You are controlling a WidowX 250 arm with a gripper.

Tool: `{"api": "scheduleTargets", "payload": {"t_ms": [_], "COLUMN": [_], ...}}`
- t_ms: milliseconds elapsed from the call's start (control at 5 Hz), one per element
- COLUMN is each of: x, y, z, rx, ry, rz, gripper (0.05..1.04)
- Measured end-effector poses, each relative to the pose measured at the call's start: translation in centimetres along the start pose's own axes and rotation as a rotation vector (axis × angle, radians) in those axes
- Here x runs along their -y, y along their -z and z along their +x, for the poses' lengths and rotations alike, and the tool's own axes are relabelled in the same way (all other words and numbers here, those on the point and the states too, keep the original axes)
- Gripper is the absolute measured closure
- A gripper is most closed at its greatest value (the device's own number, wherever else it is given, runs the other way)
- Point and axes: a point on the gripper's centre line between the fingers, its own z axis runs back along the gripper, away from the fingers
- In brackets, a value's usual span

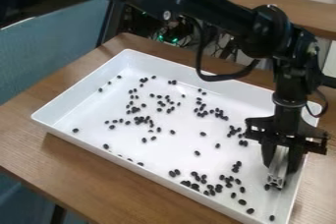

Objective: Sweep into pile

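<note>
White tray rim (295, 188) runs near the tool (280, 165), which grips a metal bar (277, 175).

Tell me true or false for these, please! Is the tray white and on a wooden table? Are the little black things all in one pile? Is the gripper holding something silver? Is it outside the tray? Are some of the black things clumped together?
1. The white tray sits on a wooden table. True.
2. The little black pieces are all in one pile. False: they are scattered over the tray.
3. The gripper is holding a silver bar. True.
4. The silver bar is outside the tray. False: its lower end is inside the tray, near one side wall.
5. Some of the black pieces are clumped together. True.
</note>
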Motion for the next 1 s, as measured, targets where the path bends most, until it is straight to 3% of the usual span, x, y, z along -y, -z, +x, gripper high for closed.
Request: {"api": "scheduleTargets", "payload": {"t_ms": [400, 600, 800, 1000], "x": [-2.7, -6.6, -13.1, -17.2], "y": [0.6, -0.1, -1.2, -1.9], "z": [1.3, 1.4, 1.6, 0.9], "rx": [-0.053, -0.074, -0.062, -0.071], "ry": [-0.007, -0.022, -0.124, -0.183], "rz": [0.060, 0.120, 0.147, 0.161], "gripper": [0.692, 0.692, 0.692, 0.692]}}
